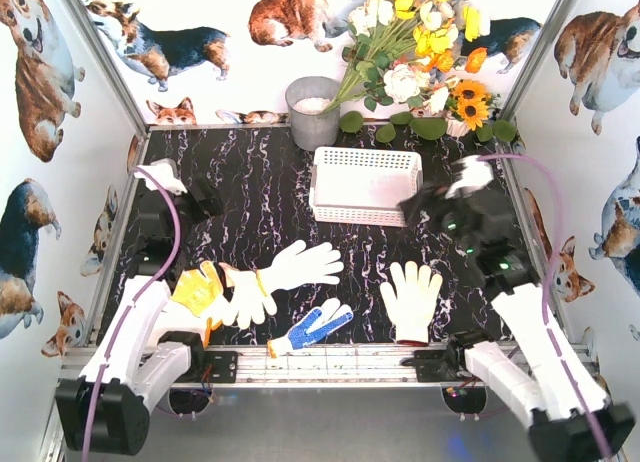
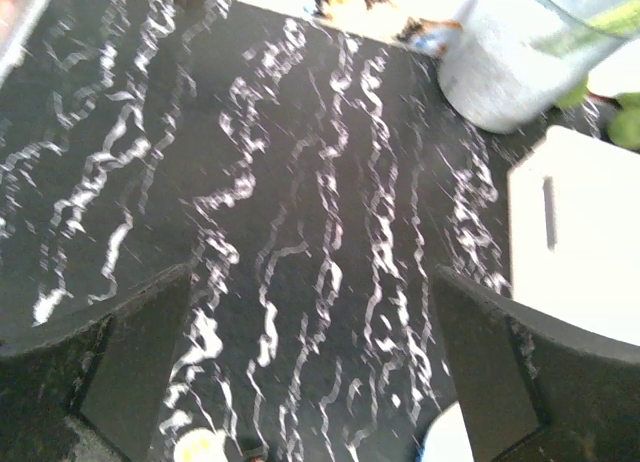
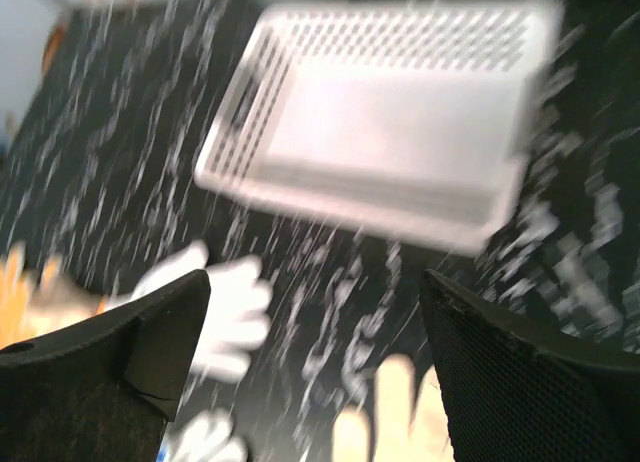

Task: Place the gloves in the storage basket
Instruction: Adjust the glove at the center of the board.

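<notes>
The white rectangular plastic basket with slotted sides [image 1: 360, 215] stood toward the far middle of the black, white-veined marble tabletop [image 1: 250, 182]. Every glove lay outside it, nearer the arms. A plain white knit glove [image 1: 305, 264] was spread in front of the basket's left end, fingers pointing right. A second white knit glove [image 1: 248, 297] lay touching it at the cuff end and partly over an orange-yellow knit glove [image 1: 195, 290] to its left. Just nearer the front edge lay a white glove with blue dots [image 1: 312, 325], set diagonally. A pale yellow glove with a dark cuff [image 1: 410, 297] lay apart on the right, fingers pointing toward the basket.

The left hand [image 2: 315, 372] hung above bare tabletop at the left, its fingers [image 2: 130, 372] spread wide with nothing between them. The right hand [image 3: 315, 362] hovered near the basket's right front corner, also spread wide and holding nothing; its wrist view was blurred. A grey metal bucket [image 1: 313, 112] and a bunch of yellow and white flowers [image 1: 420, 52] stood behind the basket.
</notes>
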`<action>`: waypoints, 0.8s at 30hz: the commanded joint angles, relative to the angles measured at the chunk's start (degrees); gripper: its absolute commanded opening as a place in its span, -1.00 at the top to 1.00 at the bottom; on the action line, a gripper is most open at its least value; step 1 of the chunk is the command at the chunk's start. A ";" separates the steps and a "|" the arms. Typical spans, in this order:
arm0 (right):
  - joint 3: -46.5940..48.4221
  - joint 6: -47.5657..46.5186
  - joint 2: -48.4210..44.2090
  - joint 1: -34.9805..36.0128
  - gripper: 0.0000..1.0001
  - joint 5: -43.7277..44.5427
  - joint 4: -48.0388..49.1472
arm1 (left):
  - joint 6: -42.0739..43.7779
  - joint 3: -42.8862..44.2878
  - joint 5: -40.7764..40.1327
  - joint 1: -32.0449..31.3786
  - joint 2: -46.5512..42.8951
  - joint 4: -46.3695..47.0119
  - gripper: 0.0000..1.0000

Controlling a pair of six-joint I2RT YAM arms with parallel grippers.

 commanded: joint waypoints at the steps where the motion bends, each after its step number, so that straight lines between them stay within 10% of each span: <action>1: 2.29 5.59 2.02 12.61 -0.75 2.17 -13.60 | -5.44 2.02 7.85 -3.46 -2.49 -15.67 -0.99; 15: 0.80 22.77 17.17 34.40 -0.55 19.78 -15.80 | -11.97 -1.01 -6.68 -39.38 5.48 -4.39 -0.99; 24: -3.25 24.02 15.93 34.45 -0.61 29.53 -24.09 | -16.27 -1.54 -10.67 -47.67 11.80 6.94 -0.99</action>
